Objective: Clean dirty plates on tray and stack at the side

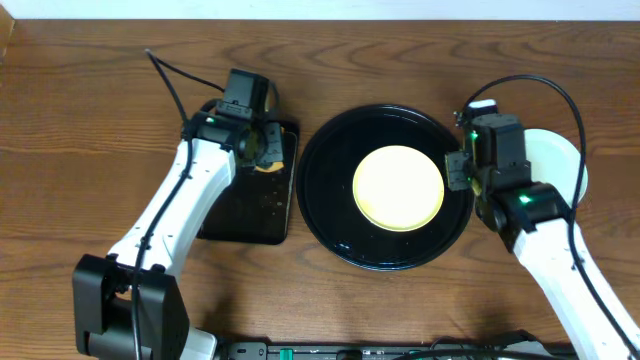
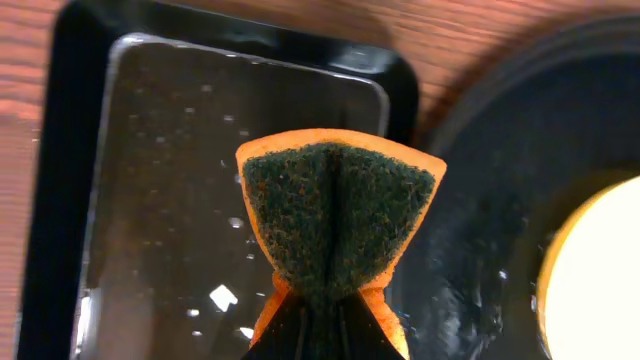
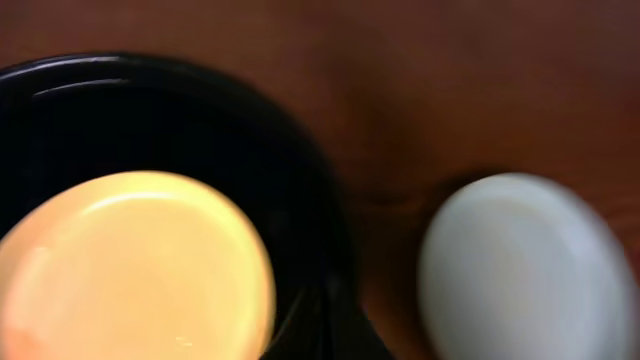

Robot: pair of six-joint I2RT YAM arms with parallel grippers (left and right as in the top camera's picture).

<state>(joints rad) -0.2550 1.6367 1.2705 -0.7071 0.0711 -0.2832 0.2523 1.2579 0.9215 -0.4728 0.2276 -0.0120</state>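
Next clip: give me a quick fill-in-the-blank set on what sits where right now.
1. The round black tray holds exactly ____ plate.
2. That plate is pale ____.
3. The left gripper pinches a green-faced sponge above the smaller black tray, which is ____ in shape.
Missing words: one; yellow; rectangular.

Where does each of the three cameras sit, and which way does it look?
Overhead: fixed above the table, looking straight down; the left arm and right arm show, the round tray between them.
Left wrist: on the left arm, looking down past the left gripper, which clamps a sponge over the rectangular tray.
Right wrist: on the right arm, looking down at the round tray's rim; the right gripper is a dark blur.
Shared: all three show the yellow plate.
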